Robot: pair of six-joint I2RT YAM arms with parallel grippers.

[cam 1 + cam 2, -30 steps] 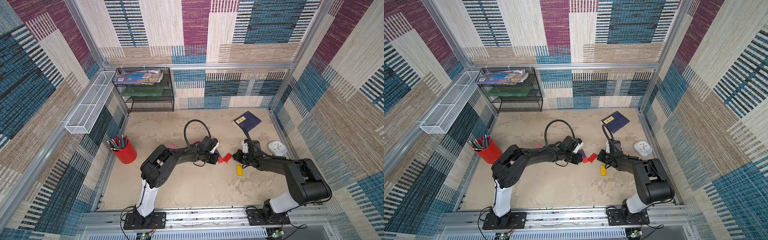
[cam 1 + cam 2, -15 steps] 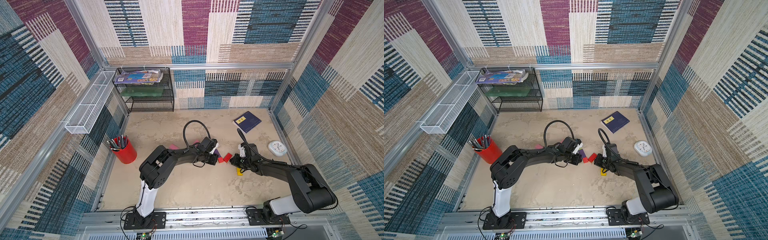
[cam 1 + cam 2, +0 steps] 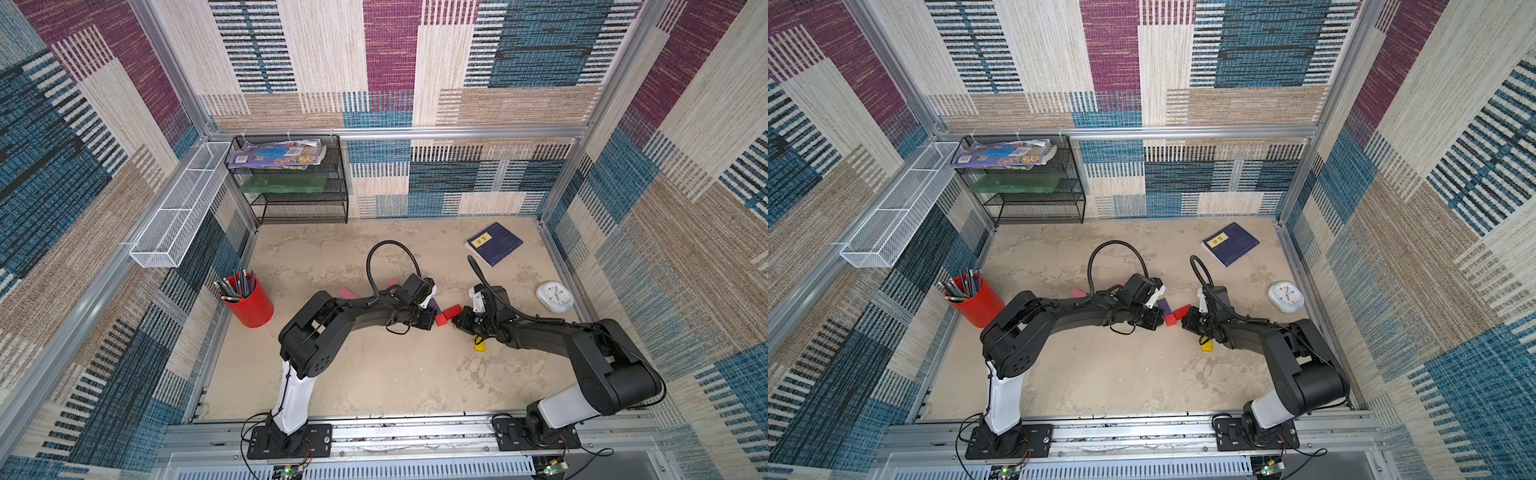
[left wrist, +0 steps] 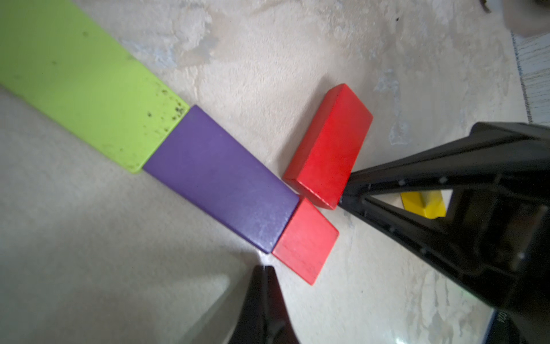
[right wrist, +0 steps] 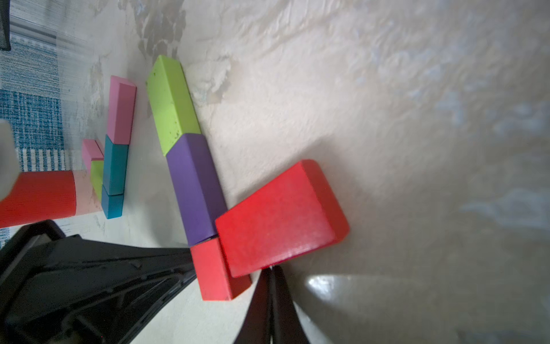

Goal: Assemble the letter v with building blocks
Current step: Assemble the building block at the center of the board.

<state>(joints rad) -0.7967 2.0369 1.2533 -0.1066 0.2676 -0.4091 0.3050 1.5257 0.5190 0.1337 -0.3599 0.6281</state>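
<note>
Mid-table, the right arm had swung in over the last second from beside the yellow block [image 3: 480, 347]. The right gripper [image 5: 269, 269], fingers pressed together, now touched the end of the long red block [image 4: 327, 146], which had turned and shifted a little left. The left gripper [image 4: 263, 268] hadn't shifted; its fingers were also pressed together, tip just beside the small red block [image 4: 305, 241]. The green block [image 4: 86, 89], purple block [image 4: 220, 178] and small red block sat end to end as one arm of the V [image 3: 1165, 307]. The long red block angled off the point, its corner close in but not flush. I read it as a nudge to seat the second arm, with one block left to add.
</note>
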